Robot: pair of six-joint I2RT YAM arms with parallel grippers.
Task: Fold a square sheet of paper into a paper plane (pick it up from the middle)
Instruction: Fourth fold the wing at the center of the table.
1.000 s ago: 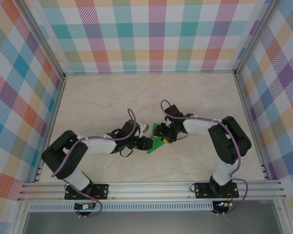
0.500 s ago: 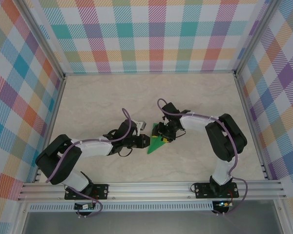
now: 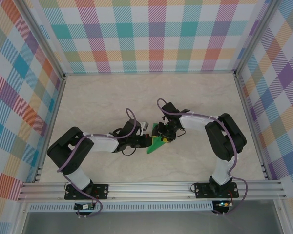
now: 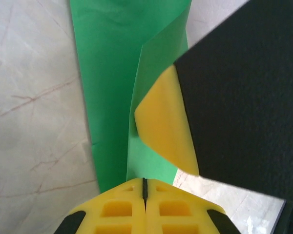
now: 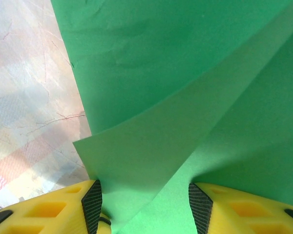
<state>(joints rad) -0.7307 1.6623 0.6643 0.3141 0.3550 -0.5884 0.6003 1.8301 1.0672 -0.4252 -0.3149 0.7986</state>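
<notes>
1. Two end effectors meet at one sheet of paper (image 3: 156,144), which is bright green, matte, and folded into a pointed wedge.
2. The left end effector (image 4: 144,187) is clenched on the paper's near edge, and the sheet extends ahead of its tips.
3. The right end effector (image 5: 146,207) is released, with a raised flap lying between its spread jaws.
4. The paper lies on the counter (image 3: 112,97).

Green paper sheet (image 5: 151,73) — thin, matt, smooth, soft creases. Left claw (image 4: 145,187) & right claw (image 5: 146,204): yellow plastic, matt, moulded w/ hollows; right's pads (image 5: 92,200) black, fine-ribbed. Desk (image 4: 34,122) — pale marble-look, smooth, faint sheen. Frame rails (image 3: 151,187): brushed silver metal. Walls (image 3: 151,34): plaid print, matt. Arm shells (image 3: 101,142): white plastic, semi-gloss.
</notes>
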